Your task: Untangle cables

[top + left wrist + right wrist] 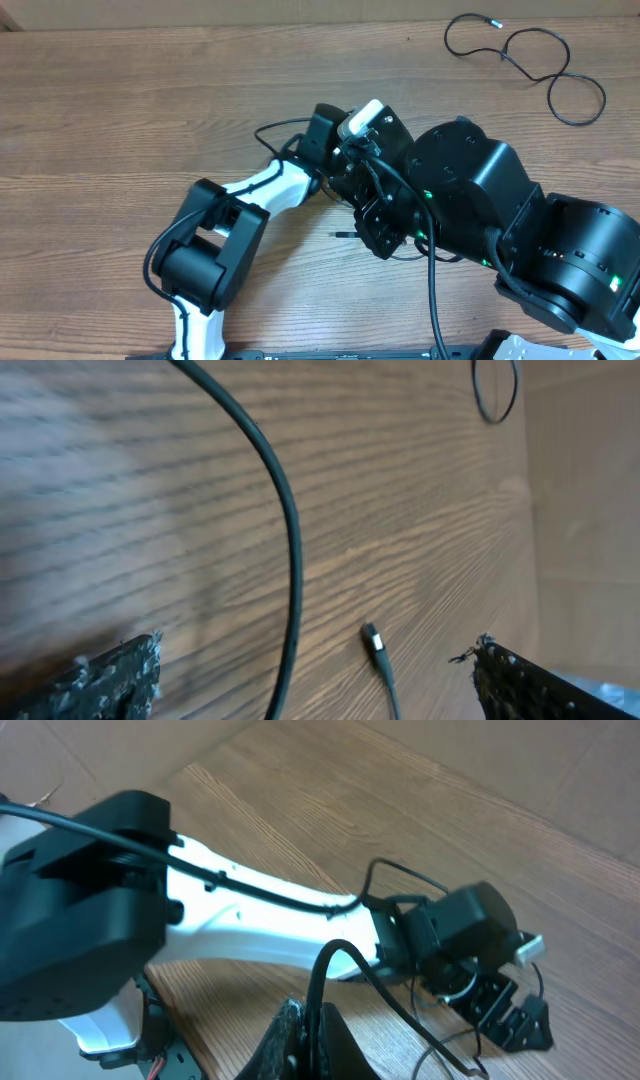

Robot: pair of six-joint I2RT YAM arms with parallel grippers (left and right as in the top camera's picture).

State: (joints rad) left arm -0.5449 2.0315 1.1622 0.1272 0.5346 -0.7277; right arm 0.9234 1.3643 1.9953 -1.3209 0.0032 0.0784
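Black thin cables [292, 540], loose curves, silvery plug [373, 641], L gripper [318, 650] apart, R gripper [303, 1025] pinching one cable

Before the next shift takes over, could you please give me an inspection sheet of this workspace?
Surface: wooden table, plain grain.
Job's things: near cables lie under the grippers, one plug on the wood; far cable in loose loops at the overhead view's top right.
Clutter: nothing seen.
Grippers: left gripper open over the near cables; right gripper shut, apparently on a strand of them.
Cables: arm cables run along the arms.
Surroundings: tan panel beyond the table edge.
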